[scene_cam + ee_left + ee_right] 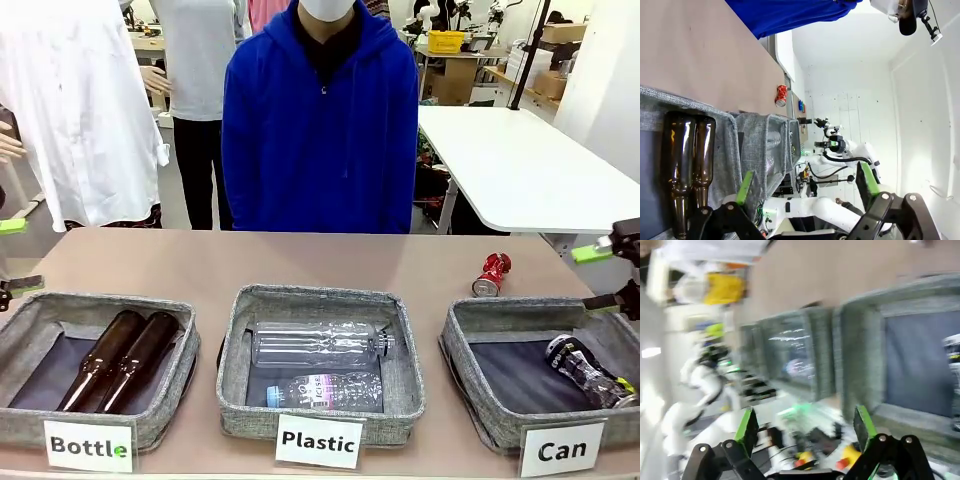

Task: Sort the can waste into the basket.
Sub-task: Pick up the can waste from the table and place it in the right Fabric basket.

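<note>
The grey basket labelled "Can" (465, 350) stands at the front right of the table. A black can with a colourful label (585, 370) lies inside it at its right end, and it also shows at the edge of the blurred right wrist view (954, 360). The crushed red and silver can (492, 274) lies on the bare table just behind that basket; the left wrist view shows it far off (781, 95). My right gripper (603, 278) hovers open at the right edge, above the basket's far right corner. At the far left edge my left gripper (15, 255) hangs open and empty.
The "Plastic" basket (232, 350) in the middle holds two clear bottles. The "Bottle" basket (170, 400) on the left holds two brown glass bottles (115, 360). A person in a blue hoodie (320, 130) stands at the far side. Bare table stretches behind the baskets.
</note>
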`<state>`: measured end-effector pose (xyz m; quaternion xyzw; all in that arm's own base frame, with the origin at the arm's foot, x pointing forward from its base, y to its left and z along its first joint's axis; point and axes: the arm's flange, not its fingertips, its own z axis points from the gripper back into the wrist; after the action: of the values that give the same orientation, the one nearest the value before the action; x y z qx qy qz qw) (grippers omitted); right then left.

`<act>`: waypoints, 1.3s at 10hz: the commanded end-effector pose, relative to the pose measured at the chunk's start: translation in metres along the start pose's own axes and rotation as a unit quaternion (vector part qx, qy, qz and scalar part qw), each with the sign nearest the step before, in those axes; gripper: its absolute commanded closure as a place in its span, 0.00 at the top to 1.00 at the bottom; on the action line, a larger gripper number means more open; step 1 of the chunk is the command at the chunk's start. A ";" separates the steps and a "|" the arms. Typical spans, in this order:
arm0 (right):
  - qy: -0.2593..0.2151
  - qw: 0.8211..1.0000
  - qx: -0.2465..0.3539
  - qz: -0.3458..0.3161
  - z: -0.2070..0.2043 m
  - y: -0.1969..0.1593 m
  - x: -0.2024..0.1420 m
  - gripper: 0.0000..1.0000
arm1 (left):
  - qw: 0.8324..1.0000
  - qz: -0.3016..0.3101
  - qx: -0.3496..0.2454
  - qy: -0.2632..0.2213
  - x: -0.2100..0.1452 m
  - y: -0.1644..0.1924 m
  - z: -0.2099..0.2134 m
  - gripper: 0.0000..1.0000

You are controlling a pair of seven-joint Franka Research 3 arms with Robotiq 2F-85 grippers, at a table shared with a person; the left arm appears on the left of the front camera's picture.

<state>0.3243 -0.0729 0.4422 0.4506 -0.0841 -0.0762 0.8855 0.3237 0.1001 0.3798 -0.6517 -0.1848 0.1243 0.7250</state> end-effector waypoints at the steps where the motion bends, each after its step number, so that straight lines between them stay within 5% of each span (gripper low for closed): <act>1: -0.009 0.957 -0.287 0.041 -0.014 0.044 0.014 1.00 | 1.000 0.003 -0.003 0.003 -0.002 -0.004 0.001 1.00; 3: -0.068 0.906 -0.419 0.005 -0.026 0.058 0.047 1.00 | 1.000 0.003 -0.003 0.003 -0.002 -0.004 0.001 1.00; 5: -0.159 0.888 -0.431 0.011 -0.033 0.063 0.043 1.00 | 1.000 0.003 -0.003 0.003 -0.002 -0.004 0.001 1.00; 6: -0.196 0.894 -0.403 0.013 -0.026 0.065 0.021 1.00 | 1.000 0.003 -0.003 0.003 -0.002 -0.004 0.001 1.00; 7: -0.128 0.921 -0.362 0.059 -0.025 0.075 0.049 1.00 | 1.000 0.003 -0.003 0.003 -0.002 -0.004 0.001 1.00; 8: -0.128 0.921 -0.362 0.059 -0.025 0.075 0.049 1.00 | 1.000 0.003 -0.003 0.003 -0.002 -0.004 0.001 1.00; 10: -0.157 0.902 -0.401 0.032 -0.031 0.076 0.067 1.00 | 1.000 0.003 -0.003 0.003 -0.002 -0.004 0.001 1.00; 13: -0.087 0.889 -0.442 0.087 -0.072 0.081 0.143 1.00 | 1.000 0.003 -0.003 0.003 -0.002 -0.004 0.001 1.00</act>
<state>0.4478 -0.0037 0.4767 0.0149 -0.1757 -0.0850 0.9806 0.3237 0.1000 0.3799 -0.6517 -0.1847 0.1241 0.7251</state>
